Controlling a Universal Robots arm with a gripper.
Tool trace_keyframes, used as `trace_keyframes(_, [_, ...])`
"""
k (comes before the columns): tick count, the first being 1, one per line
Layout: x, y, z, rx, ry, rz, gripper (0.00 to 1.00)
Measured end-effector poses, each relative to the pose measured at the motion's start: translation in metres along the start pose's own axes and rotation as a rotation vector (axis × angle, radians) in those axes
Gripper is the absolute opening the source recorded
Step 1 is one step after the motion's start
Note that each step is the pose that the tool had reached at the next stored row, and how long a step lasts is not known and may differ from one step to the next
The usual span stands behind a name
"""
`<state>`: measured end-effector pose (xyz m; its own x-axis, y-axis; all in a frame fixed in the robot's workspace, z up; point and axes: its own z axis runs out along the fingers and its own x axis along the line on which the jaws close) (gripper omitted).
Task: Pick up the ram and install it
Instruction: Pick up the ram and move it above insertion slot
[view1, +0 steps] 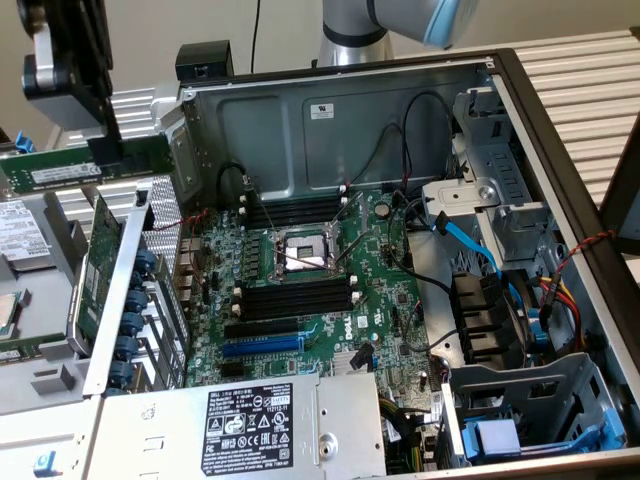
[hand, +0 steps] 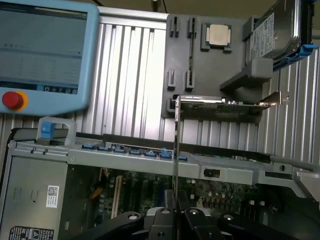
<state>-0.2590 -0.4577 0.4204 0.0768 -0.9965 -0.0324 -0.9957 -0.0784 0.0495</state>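
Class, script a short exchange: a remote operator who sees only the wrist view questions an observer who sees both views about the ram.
Operator: The ram is edge-on in my claw. How is it oriented?
Observer: The exterior view shows it level, white label facing that camera.
Operator: Is it above the memory slots?
Observer: No; it is off to the exterior view's left of the open case, away from the black memory slots beside the CPU socket.
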Motion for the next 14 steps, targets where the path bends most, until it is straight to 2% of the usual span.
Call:
trace_keyframes(6, [0.002, -0.0257, -0.0024, -0.0004, 0.0045, 0.0, 0.13])
trace_keyframes(14, [0.004, -0.0613, -0.0061, -0.0005, 0.0065, 0.0, 0.13])
